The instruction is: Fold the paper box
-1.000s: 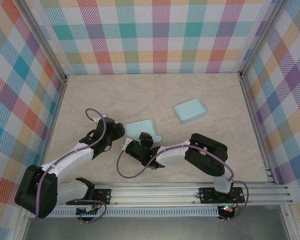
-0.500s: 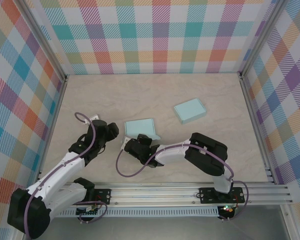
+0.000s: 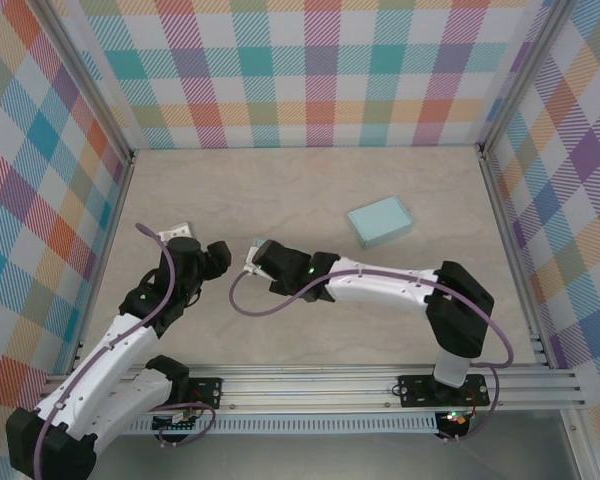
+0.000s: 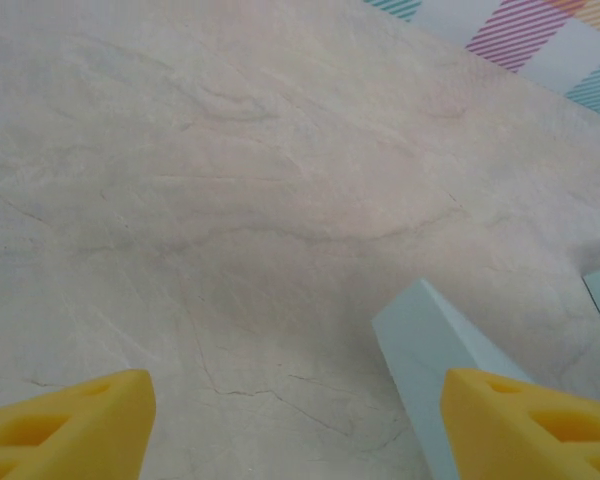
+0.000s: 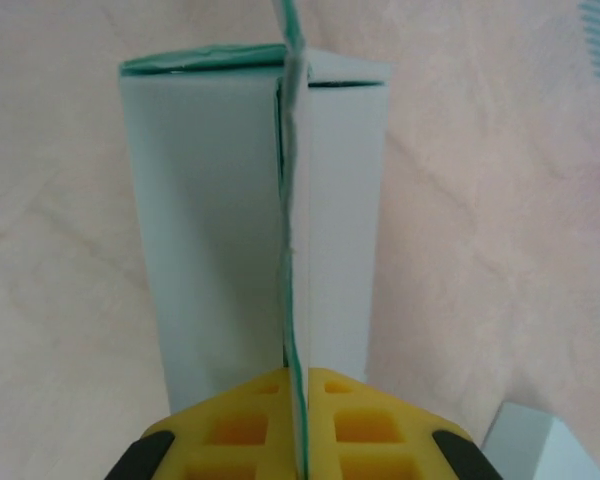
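The right claw [image 5: 298, 392] was clamped on a thin flap of the pale teal paper box [image 5: 210, 220], left of the middle of the table [image 3: 310, 185], apparently to crease a fold; the left claw [image 4: 295, 425] hung beside it, fingers apart, seemingly ready to brace it.

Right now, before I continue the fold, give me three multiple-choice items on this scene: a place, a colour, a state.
1. Where does the loose box lie on the table?
A. under the left arm
B. right of centre, alone
C. against the back wall
2. What colour are the right gripper's fingers?
A. yellow
B. black
C. red
3. How is the right gripper?
A. wide open
B. shut on the paper box's thin edge
C. shut on nothing
Answers: B, the top view shows it alone; A, the wrist view shows yellow; B, the fingers meet on the edge.
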Tool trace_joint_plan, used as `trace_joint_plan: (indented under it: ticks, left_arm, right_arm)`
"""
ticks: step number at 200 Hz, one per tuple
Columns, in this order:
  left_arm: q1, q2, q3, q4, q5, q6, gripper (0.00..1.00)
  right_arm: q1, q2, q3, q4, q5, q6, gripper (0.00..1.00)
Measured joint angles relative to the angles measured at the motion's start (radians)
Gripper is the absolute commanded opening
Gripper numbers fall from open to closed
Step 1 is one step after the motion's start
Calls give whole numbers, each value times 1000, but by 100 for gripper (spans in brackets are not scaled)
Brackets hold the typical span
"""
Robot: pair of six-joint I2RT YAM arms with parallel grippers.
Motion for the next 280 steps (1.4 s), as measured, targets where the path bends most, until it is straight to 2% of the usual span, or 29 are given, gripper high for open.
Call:
trace_joint_plan:
  ticks: [37, 60, 130, 163, 209, 242, 267, 280]
  left_arm:
    - [6, -12, 8, -4, 79, 99, 75]
    - [8, -13, 3, 28, 164, 174, 72]
    - [13, -46, -206, 400, 535, 463, 70]
    - [13, 82, -204, 497, 607, 586, 69]
    - [13, 264, -95, 473, 705, 747, 69]
    - [23, 288, -25, 459, 715, 801, 69]
    - [40, 288, -20, 455, 713, 809, 69]
    - [44, 288, -20, 446, 714, 813, 69]
  right_arm:
    - [-119, -37, 121, -280, -288, 10, 0]
    - [-187, -21, 190, -422, -411, 0, 0]
    - [-314, 98, 267, -565, -686, -92, 3]
    - [-331, 172, 351, -600, -740, -112, 7]
    - [-330, 239, 414, -627, -766, -123, 13]
    - [-330, 245, 415, -636, -766, -125, 15]
    - [-330, 245, 423, -641, -753, -125, 12]
    - [-330, 245, 430, -644, -742, -125, 15]
